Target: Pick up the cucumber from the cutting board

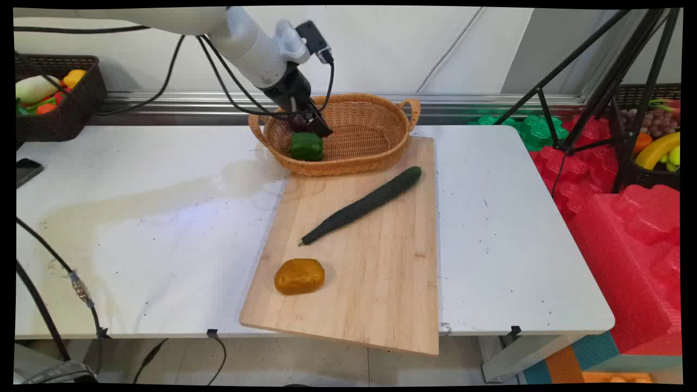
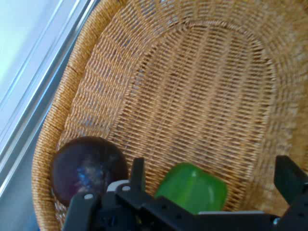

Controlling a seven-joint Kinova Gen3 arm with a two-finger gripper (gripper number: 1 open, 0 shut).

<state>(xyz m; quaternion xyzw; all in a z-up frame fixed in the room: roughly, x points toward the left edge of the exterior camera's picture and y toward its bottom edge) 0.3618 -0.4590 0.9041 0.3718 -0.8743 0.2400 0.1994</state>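
While the gripper (image 2: pixel 211 185) hangs above the wicker basket (image 1: pixel 375 155), its jaws stand spread wide, released, with a green pepper (image 2: pixel 192 188) lying below them on the weave.

Item: dark purple round fruit (image 2: pixel 87 168), just beside the pepper, against the basket's end wall.

Item: basket, at the table's (image 1: pixel 163 228) far side, its near rim overlapping the far edge of a wooden cutting board (image 1: pixel 381 283).

Item: long dark cucumber (image 1: pixel 364 204), lying diagonally on the board.

Item: orange-brown lump (image 1: pixel 299 276), near the board's near left corner.

Risk, as judged: a move down could catch a finger on the basket's wall or nudge the purple fruit; hanging cables sit close to the rim.

Room: open above the basket; bare table left of the board.
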